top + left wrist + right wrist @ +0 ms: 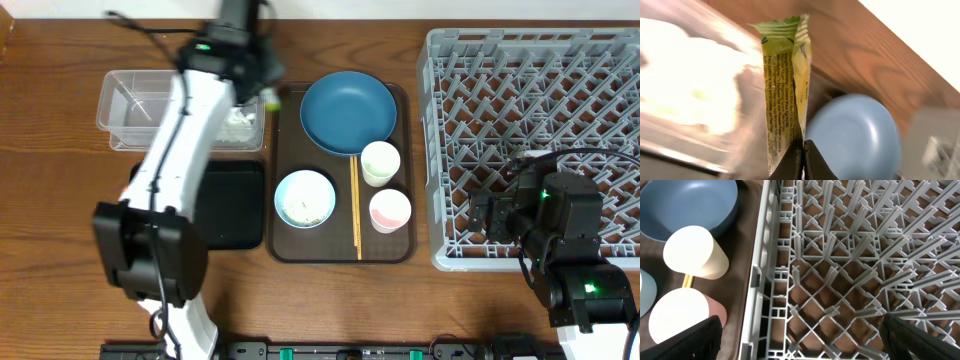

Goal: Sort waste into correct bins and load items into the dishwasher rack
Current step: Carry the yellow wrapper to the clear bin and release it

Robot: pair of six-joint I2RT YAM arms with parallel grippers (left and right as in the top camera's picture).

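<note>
Two grippers, opposite states; left gripper [802,148] has its fingers [790,162] pressed together, pinching the bottom edge of the small yellow-green wrapper [785,90]; wrapper stands upright out of the jaws, serrated end up, off every surface. Overhead puts that pinch right at the right end of the clear tub [125,100], beside the top-left corner of the brown serving tray [285,248]; crumpled white napkin [240,125] lies inside the tub at that same end; black tray [235,205] sits just below the tub, partly under the left arm.

Right gripper [800,345] is spread wide; fingers [695,340] sit at the two bottom corners of its wrist view, nothing between them, nothing touched; it hangs over the left part of the dishwasher rack [840,280].

On the brown tray: dark blue plate [348,112] at the top, light blue bowl [305,198] lower left, cream cup [380,162] above pink cup [390,210], chopsticks [356,205] lying lengthwise between bowl and cups.
</note>
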